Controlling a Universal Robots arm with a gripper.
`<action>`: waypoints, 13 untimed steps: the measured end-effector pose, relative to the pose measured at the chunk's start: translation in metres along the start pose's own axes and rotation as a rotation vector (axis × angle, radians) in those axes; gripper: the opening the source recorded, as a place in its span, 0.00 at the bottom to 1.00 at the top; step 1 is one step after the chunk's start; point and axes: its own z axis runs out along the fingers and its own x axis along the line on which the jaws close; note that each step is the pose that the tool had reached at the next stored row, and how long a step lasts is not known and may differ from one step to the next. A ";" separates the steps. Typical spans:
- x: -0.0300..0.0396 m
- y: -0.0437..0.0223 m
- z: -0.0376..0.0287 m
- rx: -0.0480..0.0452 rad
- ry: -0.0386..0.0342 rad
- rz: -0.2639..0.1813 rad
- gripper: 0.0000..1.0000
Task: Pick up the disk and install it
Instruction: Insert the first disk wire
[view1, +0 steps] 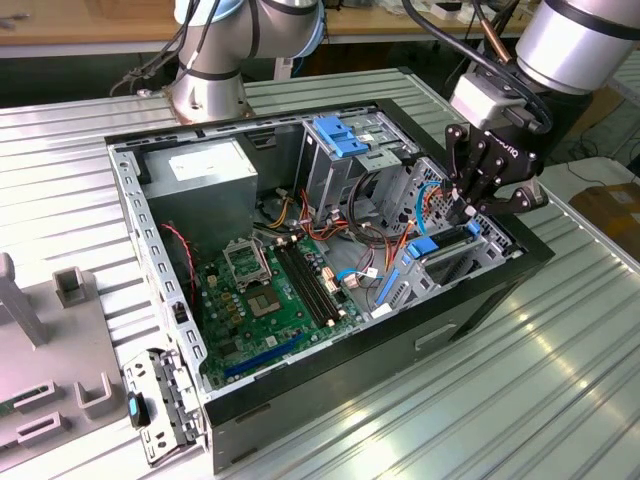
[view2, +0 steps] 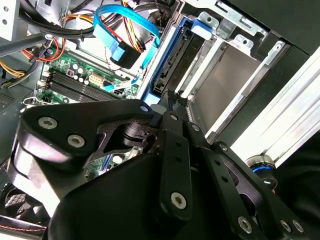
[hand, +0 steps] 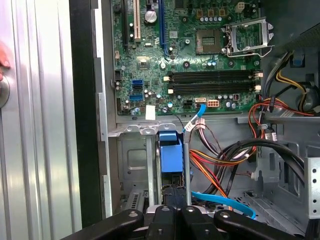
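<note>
**Blue-framed disk on edge in the bay, closed fingers above it**

Steel rails (hand: 150, 172) of the drive bay flank the disk (hand: 171, 152) closely on both flat sides, so it stands on edge in a narrow slot at the corner of the case (view1: 400, 345). The case lies on the ribbed metal table (view1: 560, 380) with its open side up. Its black outer wall runs just beyond the bay. In the second wrist view a sheet-metal plate (view2: 235, 75) of the bay sits close beside the disk's dark edge.

Toward the middle of the case, a bundle of red, orange and black cables (hand: 220, 160) and a blue flat cable (view2: 127, 30) hang near the bay. They lie between it and the motherboard (view1: 270, 290). The room directly above the bay is open, and the arm (view1: 575, 40) reaches in from over the case's outer wall.

The gripper (view1: 468, 212) hangs straight over the bay, its fingers (hand: 165, 220) closed together with barely a gap between them. The disk is directly beneath them, with most of its body down inside the bay. The dark edge between the blue ends of its frame is uppermost and meets the fingertips. I cannot tell whether they pinch part of the frame or only rest on it.

At the far end of the case, well apart from the gripper, sits the grey power-supply box (view1: 205, 175). A blue bracket (view1: 340, 135) sits atop the taller drive cage.
</note>
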 end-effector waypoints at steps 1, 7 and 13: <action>0.0000 -0.0001 0.0000 0.0000 0.0000 0.000 0.11; -0.0005 -0.0085 0.0001 0.0000 -0.0002 -0.027 0.11; -0.0006 -0.0108 0.0002 0.0000 -0.0002 -0.041 0.11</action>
